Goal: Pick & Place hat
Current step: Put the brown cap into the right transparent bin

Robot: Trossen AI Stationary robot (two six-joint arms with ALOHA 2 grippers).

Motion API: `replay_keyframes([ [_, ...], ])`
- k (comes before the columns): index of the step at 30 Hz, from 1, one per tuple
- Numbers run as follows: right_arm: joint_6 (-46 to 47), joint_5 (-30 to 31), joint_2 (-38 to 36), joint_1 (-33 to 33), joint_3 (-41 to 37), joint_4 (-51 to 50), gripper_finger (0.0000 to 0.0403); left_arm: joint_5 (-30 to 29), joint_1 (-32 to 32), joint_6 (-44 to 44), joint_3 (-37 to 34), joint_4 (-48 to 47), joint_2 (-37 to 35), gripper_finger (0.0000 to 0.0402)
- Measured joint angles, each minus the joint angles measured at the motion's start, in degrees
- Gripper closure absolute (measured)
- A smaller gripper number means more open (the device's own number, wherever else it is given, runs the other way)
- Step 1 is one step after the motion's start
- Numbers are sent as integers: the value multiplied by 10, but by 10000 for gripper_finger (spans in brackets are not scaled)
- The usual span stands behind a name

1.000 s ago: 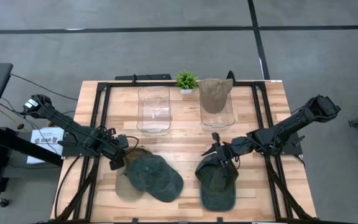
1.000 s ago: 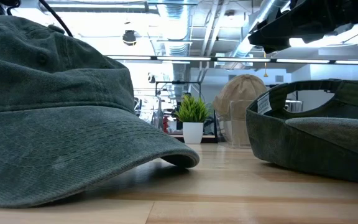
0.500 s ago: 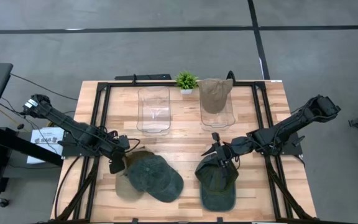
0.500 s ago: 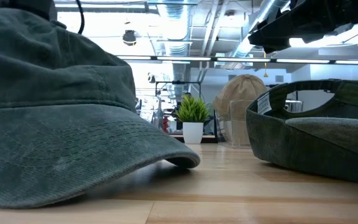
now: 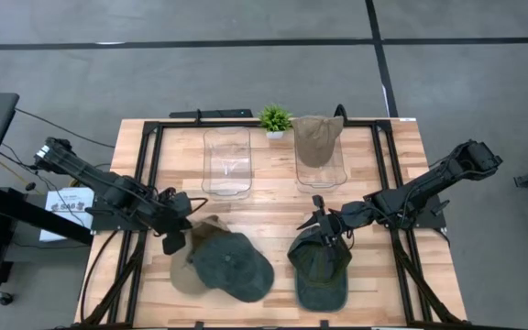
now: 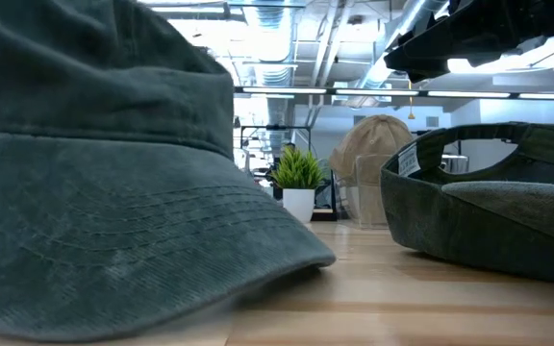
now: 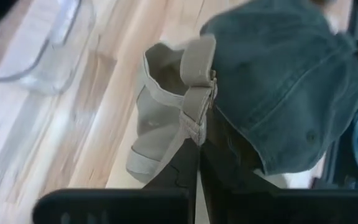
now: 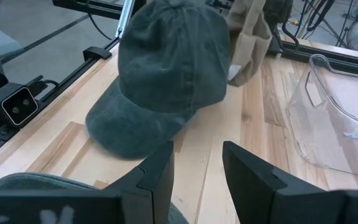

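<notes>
A beige hat (image 5: pixel 183 278) is tilted up on the table near the front edge. A faded green hat (image 5: pixel 232 266) rests on top of it and fills the left half of the low view (image 6: pixel 113 192). My left gripper (image 5: pixel 174 242) sits at the beige hat's left rear and is shut on that hat's back strap. My right gripper (image 5: pixel 322 226) hovers open over the far rim of a dark olive hat (image 5: pixel 322 270), which lies crown down on the table. It touches nothing. A tan hat (image 5: pixel 317 137) sits on the right clear container. My left gripper pinches the beige hat's back strap (image 7: pixel 194 121), by the buckle, between its two shut fingers (image 7: pixel 188 165). The fingers come in high from the table's left side. The strap stands up at the fingertips, the back of the hat is lifted with it, and the green hat (image 7: pixel 284 81) rests over it.
Two clear containers stand toward the far edge, the left one (image 5: pixel 226 162) without a hat. A small potted plant (image 5: pixel 275 119) stands between them at the far edge. Black frame rails (image 5: pixel 149 174) run along both table sides. Bare wood lies between the containers and the hats.
My left gripper has risen with the beige hat's strap in its hold. The green hat on top has slid toward the near edge and right, and its brim now looms larger in the low view. My right arm has kept still.
</notes>
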Motion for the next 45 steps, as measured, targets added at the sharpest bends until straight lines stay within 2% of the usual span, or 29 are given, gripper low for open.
replay_keyframes([
  [8,0,0,0,0,0,0,274,-42,0,-16,54,-2,-1,395],
  [13,0,0,0,0,0,0,275,-43,0,-22,76,-2,-1,395],
  [21,0,0,0,0,0,0,274,-44,-1,-58,82,-3,-1,395],
  [28,7,0,0,0,0,-3,275,-44,-38,-119,82,-15,-1,396],
  [36,11,-1,0,0,0,-3,275,-60,-78,-199,85,-126,-3,396],
  [45,11,-2,0,0,0,-3,274,-96,-83,-259,147,-299,-12,396],
])
